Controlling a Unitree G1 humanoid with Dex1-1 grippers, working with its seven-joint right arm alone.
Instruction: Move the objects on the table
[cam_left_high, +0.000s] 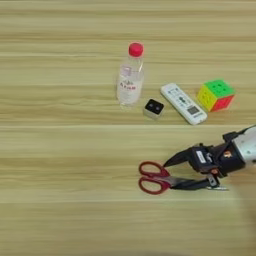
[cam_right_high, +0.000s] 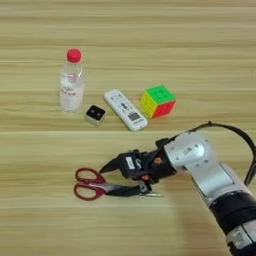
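Below me stretches the light wooden table (cam_left_high: 60, 165), its plank grain running sideways. On it stand a clear red-capped bottle (cam_left_high: 130, 76) and a puzzle cube (cam_left_high: 216, 95); between them lie a small black-topped cube (cam_left_high: 153, 108) and a white remote control (cam_left_high: 183, 103). Nearer me lie red-handled scissors (cam_left_high: 160, 178).

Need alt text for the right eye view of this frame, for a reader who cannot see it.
The robot's right claw reaches from the right, open around the blades of red-handled scissors lying on a wooden table. Farther back, left to right: a red-capped bottle, a small black-topped cube, a white remote, a puzzle cube.
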